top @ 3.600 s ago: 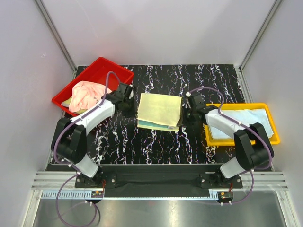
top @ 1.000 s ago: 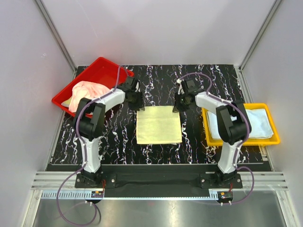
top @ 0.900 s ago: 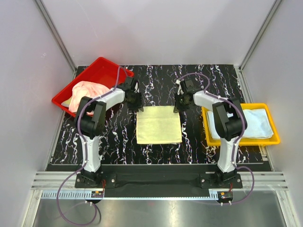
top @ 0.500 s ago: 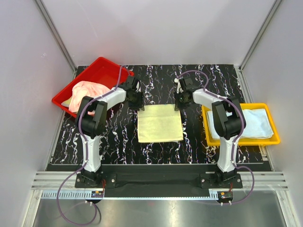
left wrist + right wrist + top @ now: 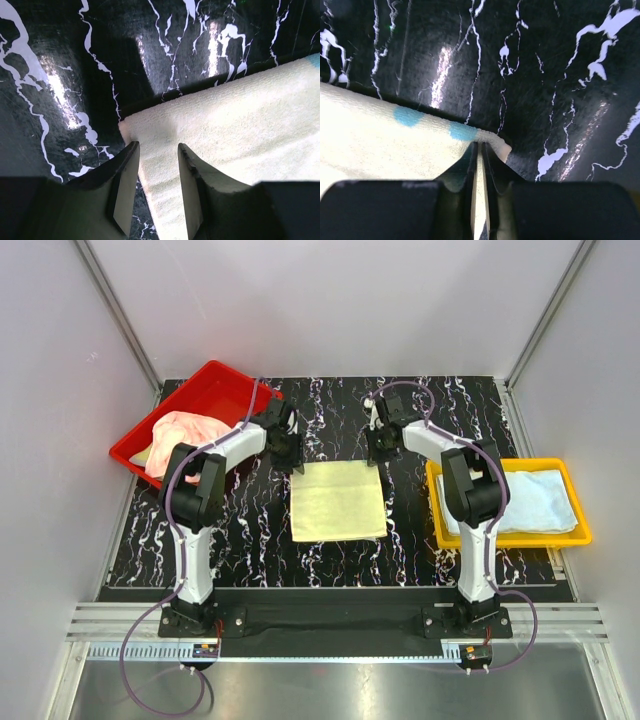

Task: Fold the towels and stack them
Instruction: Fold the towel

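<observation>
A yellow-green towel (image 5: 338, 502) lies flat and square in the middle of the black marbled table. My left gripper (image 5: 287, 453) sits at its far left corner. In the left wrist view this gripper (image 5: 159, 146) is open, its fingers astride the corner of the towel (image 5: 240, 130). My right gripper (image 5: 375, 448) is at the far right corner. The right wrist view shows it (image 5: 480, 146) shut on the towel's (image 5: 385, 145) edge, which has blue dots and bunches up at the fingertips.
A red tray (image 5: 215, 380) at the back left holds a crumpled pink towel (image 5: 185, 435). A yellow tray (image 5: 510, 538) at the right holds a folded pale blue towel (image 5: 540, 498). Grey walls close in the table on three sides.
The towel, earlier lying further back with a teal layer showing, now lies nearer and all yellow. Over the last second both grippers crept to its far corners and the right jaws narrowed.
</observation>
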Tool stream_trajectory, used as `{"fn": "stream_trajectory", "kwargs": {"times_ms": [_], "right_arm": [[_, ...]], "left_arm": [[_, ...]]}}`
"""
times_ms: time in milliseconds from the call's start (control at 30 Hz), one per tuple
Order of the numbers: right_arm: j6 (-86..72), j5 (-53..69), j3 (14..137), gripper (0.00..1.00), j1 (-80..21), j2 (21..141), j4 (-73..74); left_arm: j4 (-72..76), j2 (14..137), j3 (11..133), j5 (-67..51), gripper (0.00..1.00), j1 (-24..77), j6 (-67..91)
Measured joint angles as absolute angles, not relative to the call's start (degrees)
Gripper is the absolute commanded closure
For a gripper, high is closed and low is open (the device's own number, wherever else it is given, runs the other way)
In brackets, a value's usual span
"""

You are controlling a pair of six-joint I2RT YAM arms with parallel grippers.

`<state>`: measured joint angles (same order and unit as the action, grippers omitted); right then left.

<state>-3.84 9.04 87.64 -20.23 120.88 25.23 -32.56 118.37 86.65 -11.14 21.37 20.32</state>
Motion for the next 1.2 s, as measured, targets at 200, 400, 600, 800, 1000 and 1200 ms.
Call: {"fn": "stream_trajectory", "kwargs": {"times_ms": [200,400,600,800,1000,1200], "right_arm": [[-2.57,8.23,88.62,0.82,-19.75,122.02,25.87],[-0.25,10.13,89.8,0.7,-19.75,122.02,28.56],[3.92,14.52,94.52,0.62,-19.27,121.99,32.95],[8.03,18.48,98.13,0.6,-16.71,122.1,36.25],[12.25,22.39,102.85,0.61,-13.04,125.36,39.81],[16.01,25.54,106.17,0.62,-12.75,130.93,43.72]], "left_arm": [[-36.58,119.44,90.48,-9.5,0.57,21.32,18.11],[-39.94,120.25,96.12,-8.75,0.56,21.3,12.71],[-42.06,123.07,100.82,-8.8,0.57,21.3,5.93],[-44.34,127.61,102.45,-9.69,0.57,21.3,1.02],[-46.06,130.02,106.08,-10.28,0.65,21.3,-1.8],[-47.03,131.09,107.33,-10.79,0.67,21.3,-3.33]]}}
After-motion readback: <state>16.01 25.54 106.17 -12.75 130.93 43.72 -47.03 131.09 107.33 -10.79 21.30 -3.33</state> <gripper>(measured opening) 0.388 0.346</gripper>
